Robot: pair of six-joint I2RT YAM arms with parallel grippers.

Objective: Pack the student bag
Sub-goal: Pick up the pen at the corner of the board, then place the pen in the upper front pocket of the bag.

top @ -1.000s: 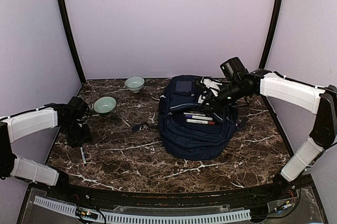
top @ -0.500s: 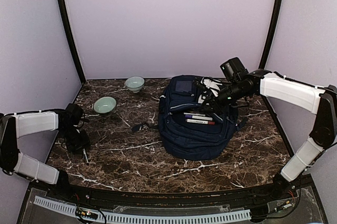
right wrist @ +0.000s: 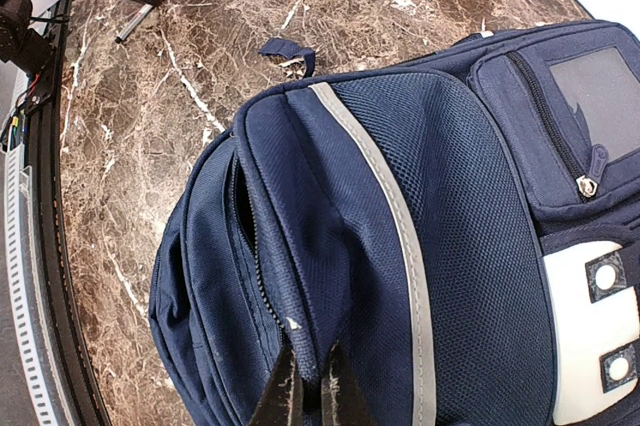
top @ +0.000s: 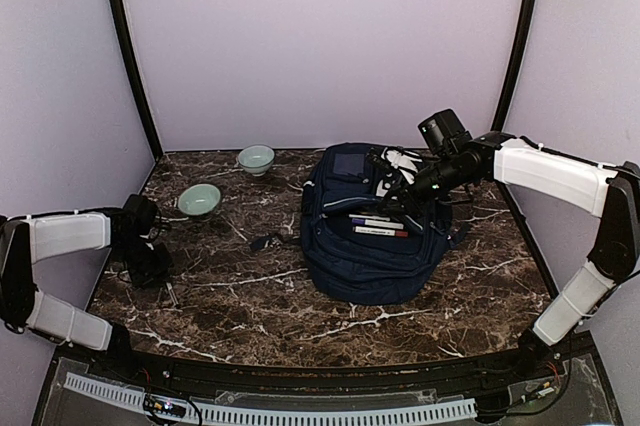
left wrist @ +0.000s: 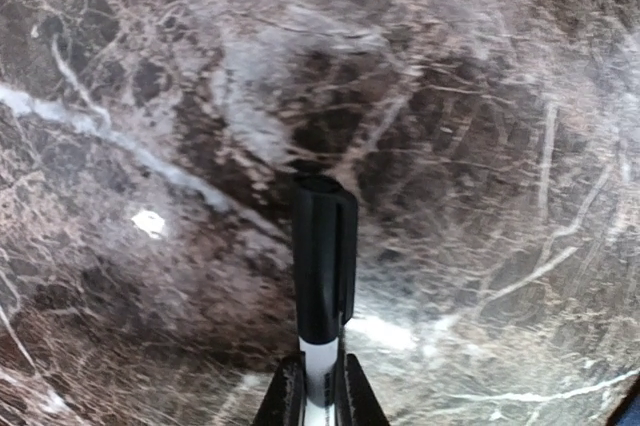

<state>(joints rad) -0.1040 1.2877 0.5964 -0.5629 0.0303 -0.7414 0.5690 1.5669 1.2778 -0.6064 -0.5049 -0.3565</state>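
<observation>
The student bag (top: pixel 370 236), a large navy backpack with a grey stripe (right wrist: pixel 390 206), lies at centre right of the marble table. My right gripper (right wrist: pixel 311 386) is shut on a fold of its fabric beside an open zip (right wrist: pixel 255 276); from above, the right gripper (top: pixel 397 189) sits at the bag's far side. Three markers (top: pixel 380 226) lie on top of the bag. At the left edge, my left gripper (left wrist: pixel 320 391) is shut on a white marker with a black cap (left wrist: pixel 323 256), low over the table. Seen from above, that marker (top: pixel 170 292) sticks out from the left gripper (top: pixel 152 268).
Two pale green bowls stand at the back left, one (top: pixel 256 158) near the wall and one (top: pixel 199 199) closer to my left arm. A loose strap end (top: pixel 262 242) of the bag lies on the table (top: pixel 250 316). Purple walls enclose the table.
My left gripper has come down and closed on the marker, whose free end has shifted slightly right. The right arm and bag have not moved.
</observation>
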